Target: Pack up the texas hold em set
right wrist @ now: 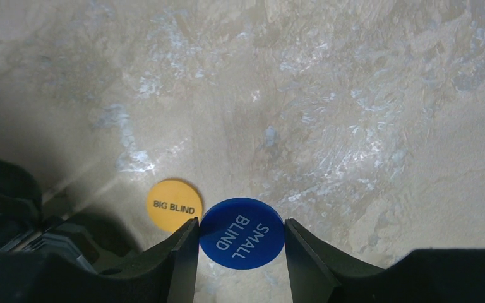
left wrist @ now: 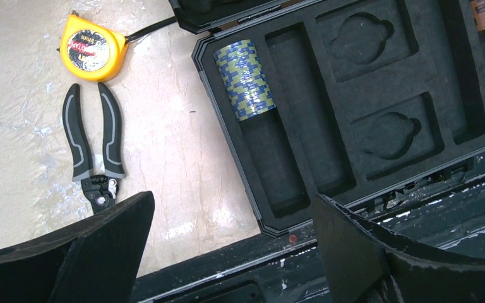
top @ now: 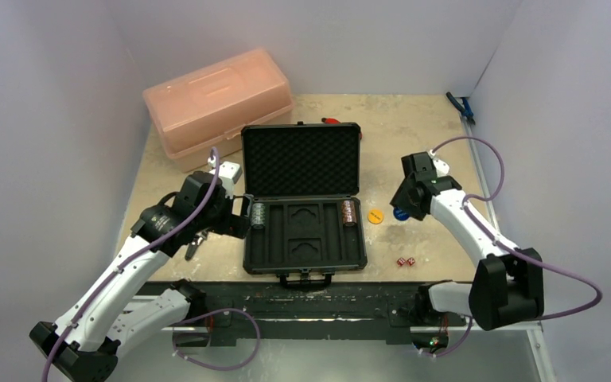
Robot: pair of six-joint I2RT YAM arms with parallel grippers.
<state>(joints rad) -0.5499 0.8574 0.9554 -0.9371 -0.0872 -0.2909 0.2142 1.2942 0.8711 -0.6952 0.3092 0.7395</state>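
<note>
The right gripper [right wrist: 240, 228] is pinching the blue disc [right wrist: 242, 235] edgewise between 2 fingers, the open case [top: 305, 239] lying leftward.

Matt foam tray [left wrist: 347, 82], smooth plastic blue disc [right wrist: 242, 233]

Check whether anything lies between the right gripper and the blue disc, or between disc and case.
Nothing at the right gripper: its fingers pinch the blue disc. Toward the case, only the flat yellow disc lies between.
</note>
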